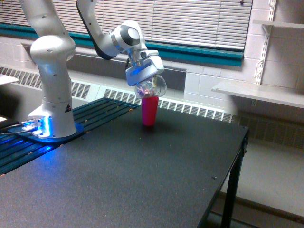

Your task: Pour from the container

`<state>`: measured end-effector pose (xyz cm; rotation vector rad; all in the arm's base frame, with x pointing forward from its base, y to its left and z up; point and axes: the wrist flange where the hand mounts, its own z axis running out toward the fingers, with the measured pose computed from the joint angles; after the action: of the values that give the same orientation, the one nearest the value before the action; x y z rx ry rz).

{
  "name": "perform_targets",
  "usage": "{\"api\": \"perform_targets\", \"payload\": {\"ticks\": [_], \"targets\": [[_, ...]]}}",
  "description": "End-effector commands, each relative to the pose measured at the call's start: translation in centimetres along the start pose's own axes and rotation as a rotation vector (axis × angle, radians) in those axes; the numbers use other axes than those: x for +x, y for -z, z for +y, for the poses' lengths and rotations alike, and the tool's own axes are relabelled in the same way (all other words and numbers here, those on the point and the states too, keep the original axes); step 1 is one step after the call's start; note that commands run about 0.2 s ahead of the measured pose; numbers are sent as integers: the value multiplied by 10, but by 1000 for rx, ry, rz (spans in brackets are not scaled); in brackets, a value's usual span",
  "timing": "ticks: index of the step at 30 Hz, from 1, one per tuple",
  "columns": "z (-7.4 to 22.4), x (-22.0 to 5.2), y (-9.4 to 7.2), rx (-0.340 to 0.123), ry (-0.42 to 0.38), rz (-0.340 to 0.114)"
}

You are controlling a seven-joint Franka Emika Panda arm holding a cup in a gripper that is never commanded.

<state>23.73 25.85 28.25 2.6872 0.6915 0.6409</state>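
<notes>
The container [151, 86] is a clear plastic cup with small pinkish pieces showing inside. My gripper [142, 71] is shut on it and holds it steeply tipped, mouth down towards the exterior view's left. It hangs directly over the rim of an opaque pink cup [149, 111], which stands upright on the black table [142, 175]. Container and pink cup look to be touching or nearly so. My fingertips are hidden behind the container.
The white arm base [52, 95] stands at the exterior view's left on a slatted platform with a blue light. The table edge runs down the exterior view's right. A wall shelf [256, 92] sits beyond it. Window blinds fill the back.
</notes>
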Motion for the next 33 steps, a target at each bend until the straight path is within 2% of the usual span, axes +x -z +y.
{"api": "perform_targets", "payload": {"ticks": [1,20,33], "targets": [[-9,1,1,-4,49,-14],[-16,16,-2,-16,93,-32],[-18,24,9,-7,104,-17]]}}
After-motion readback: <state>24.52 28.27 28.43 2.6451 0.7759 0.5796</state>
